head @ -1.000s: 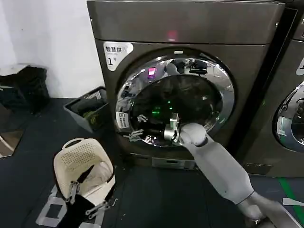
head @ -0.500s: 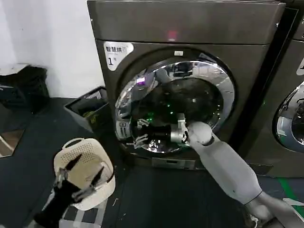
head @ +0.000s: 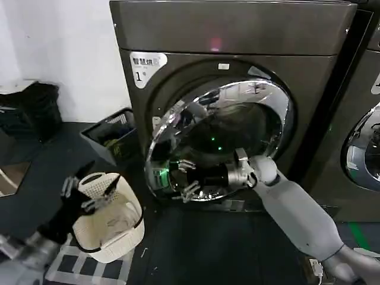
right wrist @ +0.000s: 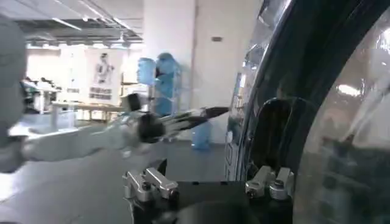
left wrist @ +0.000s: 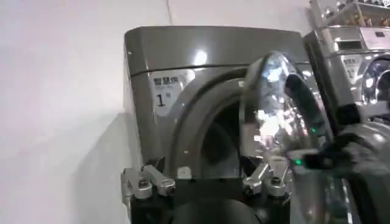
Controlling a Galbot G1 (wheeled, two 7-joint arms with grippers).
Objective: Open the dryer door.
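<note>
The dryer door [head: 261,95], a chrome ring round dark glass, stands partly open on the dark machine with the "1" sticker [head: 142,66]; its left edge has swung out from the front. My right gripper [head: 187,177] is at the door's lower left rim, fingers spread open, with the rim [right wrist: 244,128] running close past one finger [right wrist: 268,181]. My left gripper [head: 89,187] hovers open above a white basket, away from the dryer. In the left wrist view the door [left wrist: 277,115] shows edge-on beyond the open left gripper [left wrist: 207,182].
A white perforated laundry basket [head: 113,237] stands on the dark floor at the front left. A dark bin [head: 113,139] sits beside the dryer's left corner. A neighbouring machine's chrome door [head: 365,154] is at the right. Black bags [head: 35,107] lie against the wall.
The door has swung further out from the dryer, with my right gripper moving out with its rim. My left arm has risen higher over the basket.
</note>
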